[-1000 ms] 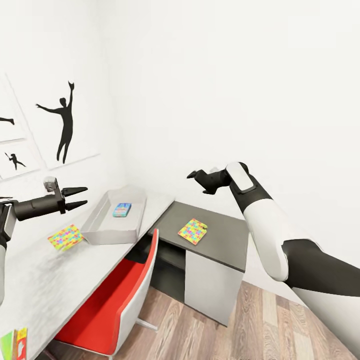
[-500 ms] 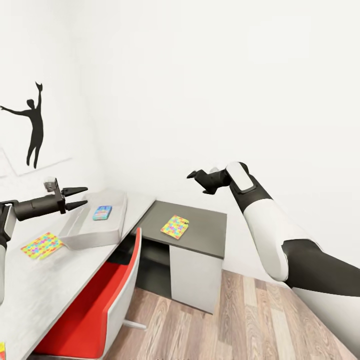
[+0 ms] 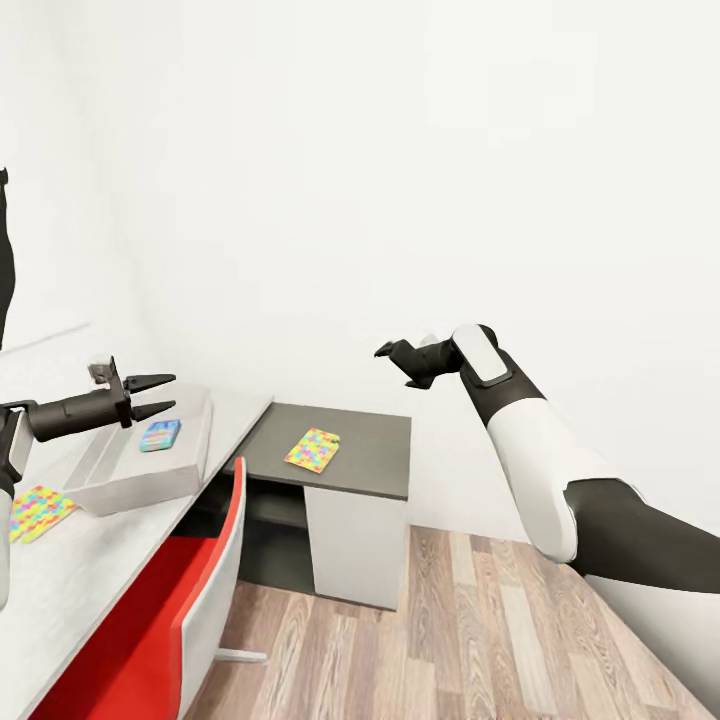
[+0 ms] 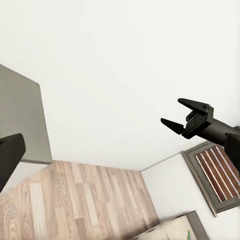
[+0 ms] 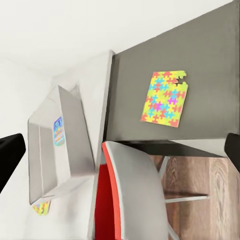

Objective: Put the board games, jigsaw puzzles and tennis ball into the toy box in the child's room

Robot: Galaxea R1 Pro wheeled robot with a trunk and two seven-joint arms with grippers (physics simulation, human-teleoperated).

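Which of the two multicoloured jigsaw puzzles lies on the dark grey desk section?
The multicoloured jigsaw puzzle right of the light grey toy box; the other puzzle lies on the pale desk top, left of it.

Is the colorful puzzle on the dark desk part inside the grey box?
No, that jigsaw puzzle lies flat on the dark-grey desk top, apart from the toy box.

No readable text anywhere. Game box [image 3: 160,435] in the bin [image 3: 120,488], left of frame, has print, but it's too small and blurred to read.
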